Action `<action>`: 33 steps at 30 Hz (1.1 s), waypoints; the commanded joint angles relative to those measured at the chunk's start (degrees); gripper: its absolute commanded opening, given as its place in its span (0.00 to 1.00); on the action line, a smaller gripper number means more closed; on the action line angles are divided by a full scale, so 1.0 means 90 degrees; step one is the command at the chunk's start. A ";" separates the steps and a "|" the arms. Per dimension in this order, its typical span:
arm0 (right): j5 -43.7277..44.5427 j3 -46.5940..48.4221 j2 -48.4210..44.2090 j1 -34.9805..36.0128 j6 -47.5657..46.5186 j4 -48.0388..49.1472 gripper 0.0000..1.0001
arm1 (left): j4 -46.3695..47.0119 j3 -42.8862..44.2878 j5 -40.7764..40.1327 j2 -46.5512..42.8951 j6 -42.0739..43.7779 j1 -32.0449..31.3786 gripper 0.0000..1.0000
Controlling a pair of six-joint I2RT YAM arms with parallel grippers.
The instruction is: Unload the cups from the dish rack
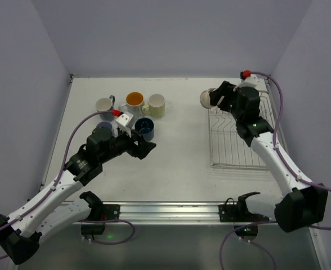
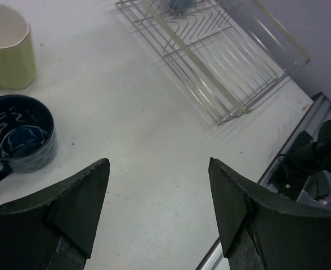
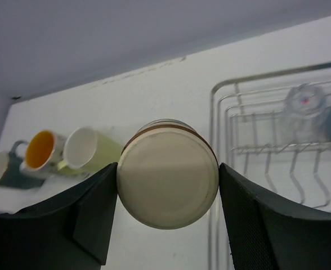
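Currently held: the right gripper [image 3: 168, 169] is clamped on a beige cup [image 3: 168, 183], round and glazed with a brown band. Its base faces the wrist camera, and it is lifted by the far left corner of the silver wire dish rack [image 1: 240, 165].
Other arm: the left gripper [image 2: 159, 169] has its jaws apart and empty, and hovers near the navy blue glazed cup [image 2: 19, 135].
Left in rack: a clear glass tumbler [image 3: 303, 107] and a blue cup.
Slip risk: the fingers press a smooth curved wall, so a fast swing could let the beige cup twist or drop.
Collision risk: the set-down area already holds a white mug [image 1: 104, 105], an orange-lined mug [image 1: 134, 100] and a pale yellow mug [image 1: 156, 104]. The left arm hangs there too.
Surface: a white matte table [image 1: 182, 180], faintly speckled.
Room: plain lavender-grey walls [image 1: 171, 34] on three sides.
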 commanded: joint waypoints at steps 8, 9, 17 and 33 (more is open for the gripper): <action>-0.2398 -0.2990 -0.2265 0.1769 0.2791 0.3413 0.40 | 0.3812 -0.1003 0.1430 0.0955 -0.2276 0.0040 0.70; -0.2448 -0.3339 -0.2344 0.1857 0.2959 0.3657 0.40 | 0.4075 -0.1091 0.1479 0.1052 -0.2529 0.0030 0.68; -0.2487 -0.4153 -0.2423 0.2210 0.3692 0.4665 0.39 | 0.5727 -0.1580 0.1850 0.1376 -0.3264 0.0001 0.57; -0.2127 -0.4019 -0.2285 0.2248 0.3353 0.3493 0.99 | 0.3521 -0.0469 0.0759 0.1833 -0.1832 -0.0097 0.00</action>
